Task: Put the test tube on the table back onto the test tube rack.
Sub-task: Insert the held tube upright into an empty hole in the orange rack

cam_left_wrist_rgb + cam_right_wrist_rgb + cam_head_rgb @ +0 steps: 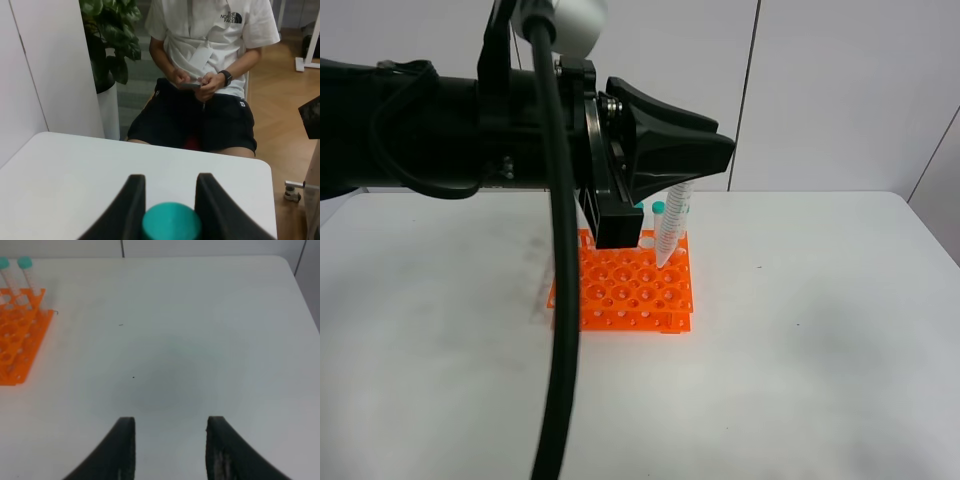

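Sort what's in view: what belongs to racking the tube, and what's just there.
Job in hand:
- test tube, gripped by the left gripper over the rack
- test tube rack
- table

Just there:
- right gripper, open, holding nothing
- racked tubes
- seated person
- potted plant

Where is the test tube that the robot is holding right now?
High view, near the middle: the test tube hangs in the left hand, its tip over the rack's far right holes.
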Controlling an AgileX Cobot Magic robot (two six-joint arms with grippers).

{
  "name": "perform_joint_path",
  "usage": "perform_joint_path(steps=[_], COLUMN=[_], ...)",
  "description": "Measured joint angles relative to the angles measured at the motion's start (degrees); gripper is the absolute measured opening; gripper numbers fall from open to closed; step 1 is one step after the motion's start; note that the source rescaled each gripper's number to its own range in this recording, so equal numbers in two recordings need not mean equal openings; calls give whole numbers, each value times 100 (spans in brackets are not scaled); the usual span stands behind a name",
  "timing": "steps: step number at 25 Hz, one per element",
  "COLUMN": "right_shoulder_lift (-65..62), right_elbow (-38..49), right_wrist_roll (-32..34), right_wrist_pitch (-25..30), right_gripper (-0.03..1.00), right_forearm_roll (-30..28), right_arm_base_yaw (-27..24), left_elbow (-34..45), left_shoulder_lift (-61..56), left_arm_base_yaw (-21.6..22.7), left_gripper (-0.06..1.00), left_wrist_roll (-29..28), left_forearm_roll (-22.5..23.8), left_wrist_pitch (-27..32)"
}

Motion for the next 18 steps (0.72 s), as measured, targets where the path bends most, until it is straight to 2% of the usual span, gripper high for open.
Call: perform_joint_path(steps=[11,18], right_shoulder_lift=[0,0], right_elbow=[0,0], right_wrist_roll=[0,0], right_wrist_pitch=[-6,-6], right_gripper=[40,40], right_forearm_roll=[0,0], right_arm_base_yaw=[0,0], left_elbow=[0,0], left_shoulder_lift=[0,0], left_arm_base_yaw=[0,0], left_gripper=[0,0], left_wrist_roll=[17,218], left_forearm_roll=[0,19], left_wrist_pitch=[-53,-537])
